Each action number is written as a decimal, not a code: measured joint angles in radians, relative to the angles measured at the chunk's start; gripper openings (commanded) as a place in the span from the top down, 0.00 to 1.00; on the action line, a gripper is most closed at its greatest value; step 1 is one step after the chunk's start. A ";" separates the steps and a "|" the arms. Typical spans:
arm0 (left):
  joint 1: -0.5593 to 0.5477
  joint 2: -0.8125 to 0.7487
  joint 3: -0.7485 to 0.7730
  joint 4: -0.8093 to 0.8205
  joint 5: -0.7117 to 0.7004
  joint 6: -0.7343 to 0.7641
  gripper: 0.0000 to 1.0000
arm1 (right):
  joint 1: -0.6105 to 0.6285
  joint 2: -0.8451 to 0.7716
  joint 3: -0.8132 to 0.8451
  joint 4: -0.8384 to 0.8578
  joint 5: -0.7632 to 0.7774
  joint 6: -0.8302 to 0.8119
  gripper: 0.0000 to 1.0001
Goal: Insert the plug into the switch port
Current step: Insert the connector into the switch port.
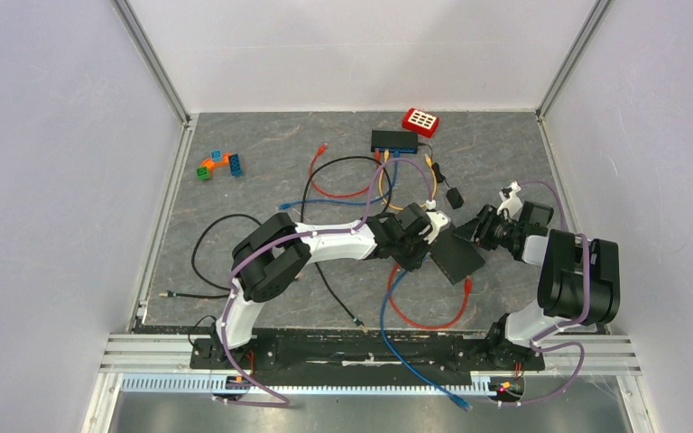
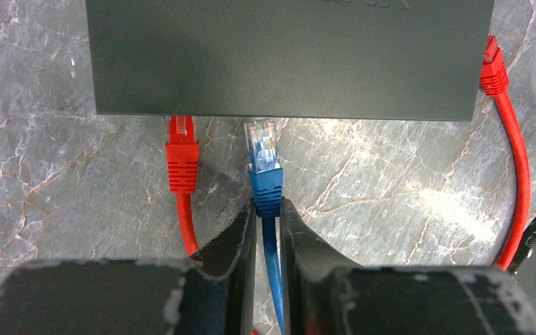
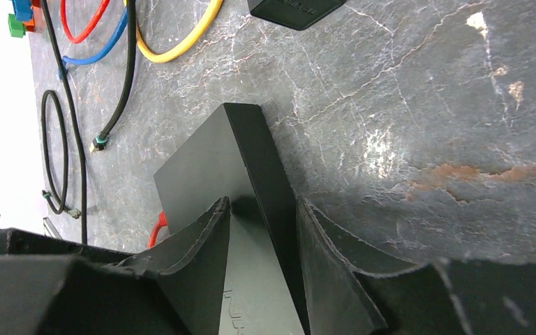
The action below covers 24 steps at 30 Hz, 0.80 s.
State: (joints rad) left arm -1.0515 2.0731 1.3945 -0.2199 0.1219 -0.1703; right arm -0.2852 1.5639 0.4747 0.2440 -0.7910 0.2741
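Observation:
The switch (image 2: 286, 56) is a dark grey box, held tilted above the table mid-right (image 1: 458, 257). My right gripper (image 3: 263, 202) is shut on its edge (image 3: 202, 160), one finger on each side. The plug (image 2: 264, 157) has a clear tip and a blue boot, and its tip reaches the switch's lower edge, with most of the clear part still showing. My left gripper (image 2: 267, 204) is shut on the tail of the blue boot, the blue cable running back between its fingers. A red plug (image 2: 181, 157) sits deeper under the same edge, to the left.
A second red plug (image 2: 492, 66) and its cable lie by the switch's right side. At the back stand another switch (image 1: 393, 140) with several cables, a red box (image 1: 421, 121) and a black adapter (image 1: 455, 197). Toy blocks (image 1: 218, 165) lie far left. Cables loop across the table's middle.

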 measured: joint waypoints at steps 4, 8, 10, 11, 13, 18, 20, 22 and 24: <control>0.000 -0.012 -0.014 0.000 0.000 0.000 0.98 | 0.000 -0.007 0.000 -0.010 0.004 -0.006 0.57; 0.000 -0.041 -0.056 0.003 0.000 0.000 0.98 | 0.000 -0.041 -0.002 -0.057 0.023 -0.014 0.54; 0.000 -0.045 -0.062 0.006 0.000 0.000 0.98 | 0.001 -0.058 -0.003 -0.079 0.030 -0.014 0.53; 0.000 -0.045 -0.062 0.005 0.001 0.000 0.98 | 0.002 -0.064 -0.003 -0.089 0.034 -0.014 0.53; 0.000 -0.045 -0.062 0.005 0.003 0.000 0.98 | 0.002 -0.066 -0.003 -0.093 0.036 -0.014 0.52; 0.000 -0.043 -0.051 -0.014 0.012 0.000 0.98 | 0.002 -0.067 -0.003 -0.097 0.038 -0.018 0.52; 0.000 -0.037 -0.039 -0.030 0.016 -0.002 0.98 | 0.002 -0.067 -0.003 -0.098 0.039 -0.019 0.52; 0.000 -0.029 -0.023 -0.048 0.021 -0.005 0.98 | 0.002 -0.067 -0.003 -0.098 0.039 -0.022 0.52; 0.000 -0.020 -0.006 -0.062 0.031 -0.008 0.98 | 0.002 -0.067 -0.003 -0.099 0.038 -0.024 0.52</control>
State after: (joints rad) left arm -1.0519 2.0533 1.3888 -0.2821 0.1524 -0.1780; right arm -0.2832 1.4967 0.4721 0.1452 -0.7528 0.2501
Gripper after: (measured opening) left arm 0.054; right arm 0.477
